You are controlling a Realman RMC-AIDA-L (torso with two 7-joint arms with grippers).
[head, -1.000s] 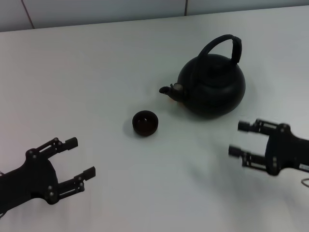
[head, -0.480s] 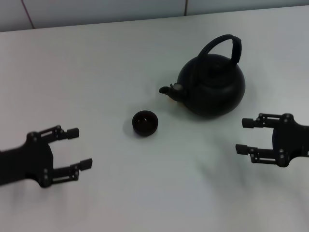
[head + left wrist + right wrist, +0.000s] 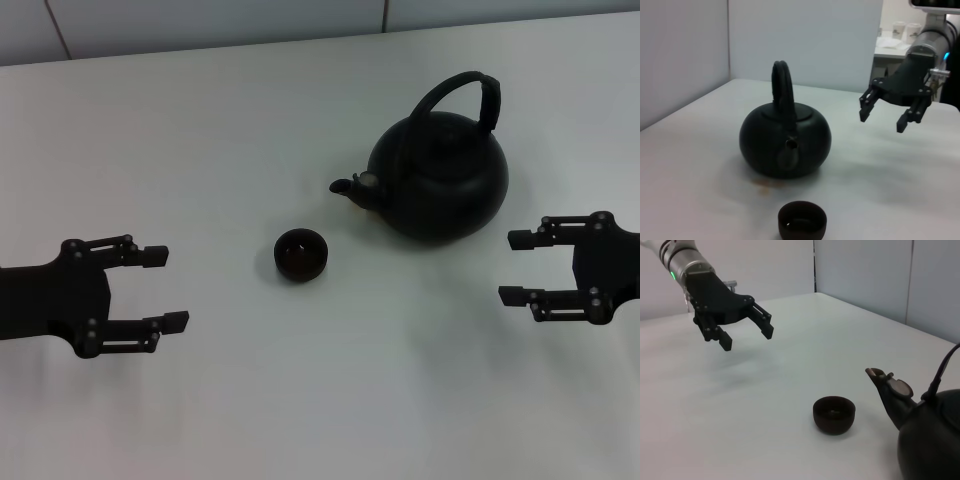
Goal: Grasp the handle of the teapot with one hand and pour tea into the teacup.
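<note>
The black teapot (image 3: 440,180) stands upright on the white table, its stubby spout (image 3: 345,187) pointing left toward the teacup (image 3: 300,254). The arched black handle (image 3: 465,92) loops over its top. My right gripper (image 3: 515,268) is open and empty, hovering to the right of and nearer than the teapot. My left gripper (image 3: 165,290) is open and empty, left of the teacup. The left wrist view shows the teapot (image 3: 785,140), teacup (image 3: 802,220) and right gripper (image 3: 882,116). The right wrist view shows the teacup (image 3: 834,414), spout (image 3: 880,377) and left gripper (image 3: 747,335).
The white table (image 3: 200,150) runs back to a tiled wall (image 3: 200,20). A faint brownish stain (image 3: 762,184) lies by the teapot's base. Grey partition panels (image 3: 805,40) stand behind the table in the wrist views.
Both grippers have lifted and turned level. The left one moved a little forward and up; the right one moved right and slightly up. Teapot and teacup have not moved.
</note>
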